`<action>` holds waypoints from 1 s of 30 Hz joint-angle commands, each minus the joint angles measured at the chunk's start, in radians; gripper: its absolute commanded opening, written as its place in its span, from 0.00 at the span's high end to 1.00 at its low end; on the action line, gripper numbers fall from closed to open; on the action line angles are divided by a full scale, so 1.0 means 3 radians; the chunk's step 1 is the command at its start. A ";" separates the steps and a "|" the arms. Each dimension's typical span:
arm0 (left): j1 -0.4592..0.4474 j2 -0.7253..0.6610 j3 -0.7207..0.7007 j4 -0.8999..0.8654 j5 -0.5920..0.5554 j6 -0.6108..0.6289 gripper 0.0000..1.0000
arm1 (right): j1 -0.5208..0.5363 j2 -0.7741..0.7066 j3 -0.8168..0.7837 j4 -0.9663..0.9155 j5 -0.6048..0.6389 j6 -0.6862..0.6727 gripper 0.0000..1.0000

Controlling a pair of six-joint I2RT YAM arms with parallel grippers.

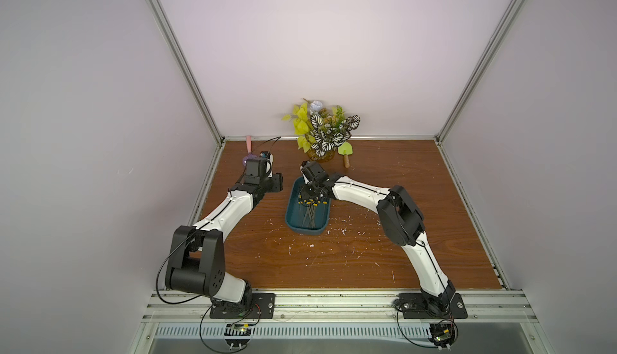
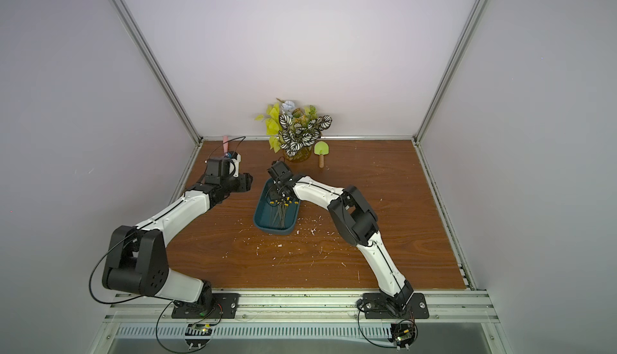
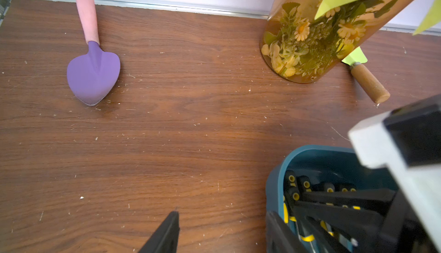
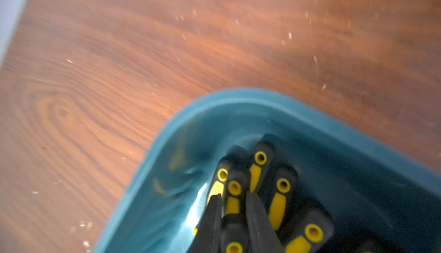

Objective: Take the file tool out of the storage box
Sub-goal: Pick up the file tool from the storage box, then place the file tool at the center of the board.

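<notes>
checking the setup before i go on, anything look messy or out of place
White flecks litter the table beside the box, like chips or crumbs. The files inside lie crossed in a loose heap.

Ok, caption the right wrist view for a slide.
Right gripper grips one black-and-yellow file handle among several inside the teal storage box.

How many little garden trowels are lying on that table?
2. The purple, pink-handled trowel lies by the back wall, far left; the green, wooden-handled trowel lies beside the potted plant, whose leaves might hide another.
</notes>
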 commanded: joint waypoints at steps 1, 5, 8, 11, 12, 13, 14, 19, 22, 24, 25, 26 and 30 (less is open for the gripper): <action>-0.0103 0.0036 0.0012 0.0063 0.0073 0.0095 0.39 | -0.0054 -0.0619 0.0039 0.0398 -0.0101 0.0065 1.00; -0.0222 0.0185 0.0064 0.0001 0.0166 0.0144 0.39 | -0.0207 -0.1180 -0.0685 0.0954 -0.0032 0.0224 1.00; -0.0286 0.0280 0.0085 -0.0022 0.0233 0.0154 0.39 | -0.0319 -0.1538 -0.1154 0.1011 0.0294 0.0251 1.00; -0.0290 0.0368 0.0121 -0.0074 0.0271 0.0119 0.39 | -0.0474 -0.1810 -0.1558 0.0879 0.0391 0.0262 1.00; -0.0288 0.0406 0.0138 -0.0090 0.0277 0.0115 0.40 | -0.0520 -0.1900 -0.1726 0.0880 0.0403 0.0284 1.00; -0.0289 0.0427 0.0159 -0.0109 0.0282 0.0115 0.40 | -0.0570 -0.1971 -0.1861 0.0880 0.0415 0.0311 1.00; -0.0296 0.0451 0.0171 -0.0125 0.0286 0.0113 0.40 | -0.0624 -0.2033 -0.2000 0.0878 0.0425 0.0339 1.00; -0.0301 0.0501 0.0182 -0.0149 0.0306 0.0099 0.45 | -0.0721 -0.1976 -0.2246 0.0867 0.0399 0.0387 1.00; -0.0299 0.0537 0.0196 -0.0195 0.0255 0.0095 0.48 | -0.0716 -0.1773 -0.2207 0.0884 0.0297 0.0455 1.00; -0.0306 0.0546 0.0199 -0.0218 0.0250 0.0102 0.48 | -0.0702 -0.1654 -0.2174 0.0918 0.0246 0.0494 1.00; -0.0305 0.0540 0.0195 -0.0218 0.0253 0.0099 0.48 | -0.0691 -0.1591 -0.2148 0.0930 0.0229 0.0510 1.00; -0.0304 0.0528 0.0188 -0.0218 0.0247 0.0106 0.49 | -0.0676 -0.1528 -0.2118 0.0938 0.0226 0.0515 1.00; -0.0309 0.0511 0.0192 -0.0233 0.0215 0.0126 0.50 | -0.0618 -0.1298 -0.1941 0.0910 0.0165 0.0550 1.00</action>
